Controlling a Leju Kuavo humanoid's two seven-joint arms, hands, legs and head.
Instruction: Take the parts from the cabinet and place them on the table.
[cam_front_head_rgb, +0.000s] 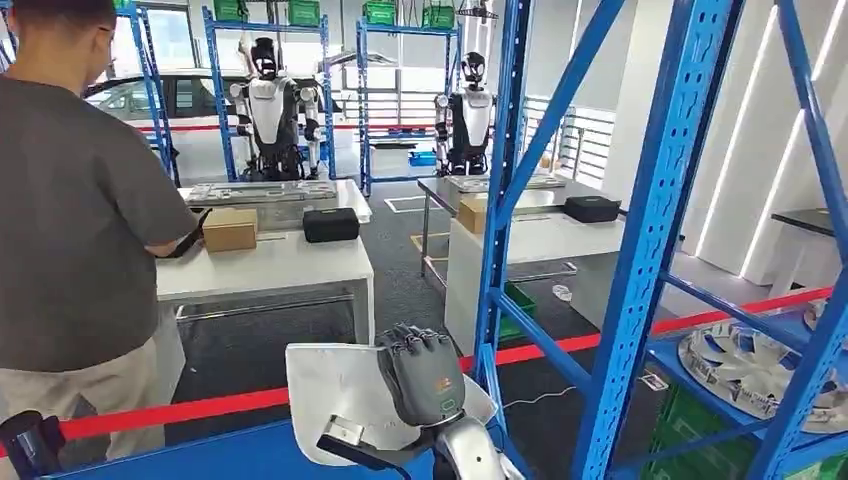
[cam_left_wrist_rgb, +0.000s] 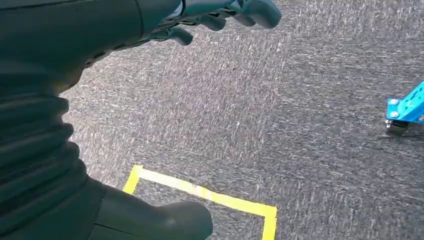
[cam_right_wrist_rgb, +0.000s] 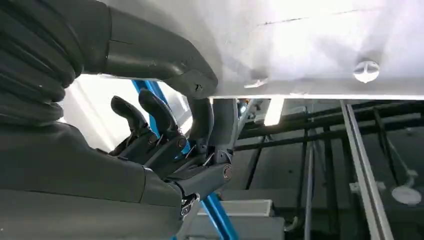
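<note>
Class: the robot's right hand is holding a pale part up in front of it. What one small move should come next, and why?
Probably keep the grip and turn toward the white table. The right hand grips the white part beside the blue rack, nothing supports it yet, and the left hand hangs open over the floor.

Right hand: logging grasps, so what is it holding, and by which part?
The right hand grips a white panel-like part at its edge, thumb on one face and fingers on the other.

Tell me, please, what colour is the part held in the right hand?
White, best seen in the head view: part, right hand.
</note>
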